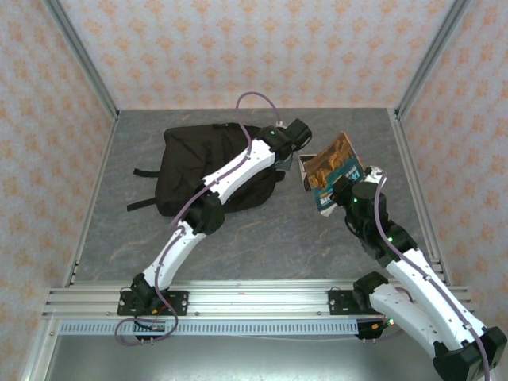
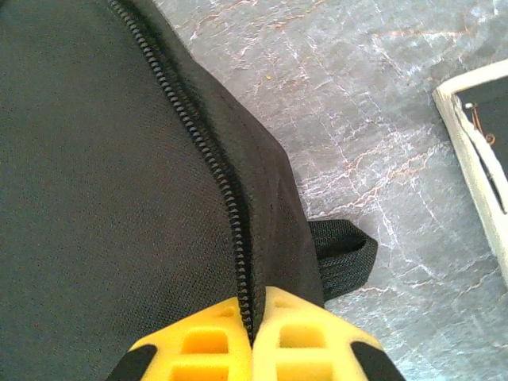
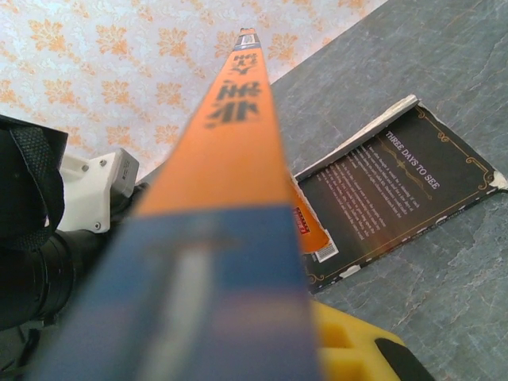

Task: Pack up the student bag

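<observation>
The big black backpack (image 2: pixel 103 198) is matt, coarsely woven cloth, with a ribbed webbing loop (image 2: pixel 345 254). The grey marbled tabletop (image 2: pixel 357 119) looks smooth and dull. The orange-and-blue book (image 3: pixel 230 159) has a smooth, faintly shiny cover. The black paperback (image 3: pixel 397 198) is matt card with scuffed edges.

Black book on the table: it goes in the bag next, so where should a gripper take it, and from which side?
The book lies flat, cover up, so nothing stands proud for a pinch from above. Probably best its long pale page edge, facing the bag: come in low from the bag's side, one finger under, one on the cover.
</observation>
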`<action>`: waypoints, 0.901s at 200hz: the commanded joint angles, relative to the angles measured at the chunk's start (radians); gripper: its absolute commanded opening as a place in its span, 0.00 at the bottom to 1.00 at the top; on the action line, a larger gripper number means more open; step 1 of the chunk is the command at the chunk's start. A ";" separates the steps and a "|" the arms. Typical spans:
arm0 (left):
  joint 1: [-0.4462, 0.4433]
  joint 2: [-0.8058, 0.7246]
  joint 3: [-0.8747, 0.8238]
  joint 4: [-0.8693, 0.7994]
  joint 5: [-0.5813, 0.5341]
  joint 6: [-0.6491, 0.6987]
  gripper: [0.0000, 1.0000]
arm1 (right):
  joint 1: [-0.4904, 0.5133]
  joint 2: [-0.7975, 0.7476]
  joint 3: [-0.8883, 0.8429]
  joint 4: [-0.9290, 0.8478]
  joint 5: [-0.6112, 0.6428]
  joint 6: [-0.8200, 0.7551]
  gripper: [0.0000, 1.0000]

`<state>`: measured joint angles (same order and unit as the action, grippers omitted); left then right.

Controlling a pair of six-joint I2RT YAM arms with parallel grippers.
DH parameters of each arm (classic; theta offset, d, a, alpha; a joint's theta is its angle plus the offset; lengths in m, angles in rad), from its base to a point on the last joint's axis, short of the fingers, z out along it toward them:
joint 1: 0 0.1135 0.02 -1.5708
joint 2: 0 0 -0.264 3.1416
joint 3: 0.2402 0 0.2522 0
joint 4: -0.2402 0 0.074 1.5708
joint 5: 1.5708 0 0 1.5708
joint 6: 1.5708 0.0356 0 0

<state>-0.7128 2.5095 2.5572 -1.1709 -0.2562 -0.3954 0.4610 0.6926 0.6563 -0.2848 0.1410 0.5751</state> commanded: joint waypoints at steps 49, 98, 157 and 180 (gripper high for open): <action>0.005 -0.298 -0.193 0.033 0.219 -0.032 0.00 | -0.006 -0.019 0.017 0.079 -0.081 -0.010 0.00; -0.025 -0.682 -0.714 0.292 0.433 -0.107 0.00 | -0.005 -0.082 0.008 0.073 -0.180 -0.014 0.00; -0.056 -0.861 -1.194 0.606 0.722 -0.245 0.00 | -0.006 -0.147 -0.048 0.012 -0.254 0.027 0.00; -0.062 -0.868 -1.250 0.646 0.740 -0.255 0.00 | -0.005 -0.167 -0.064 -0.009 -0.255 0.028 0.00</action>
<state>-0.7597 1.6707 1.3354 -0.6754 0.3771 -0.6033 0.4591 0.5587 0.6048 -0.3069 -0.0952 0.5900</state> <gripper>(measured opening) 0.047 0.121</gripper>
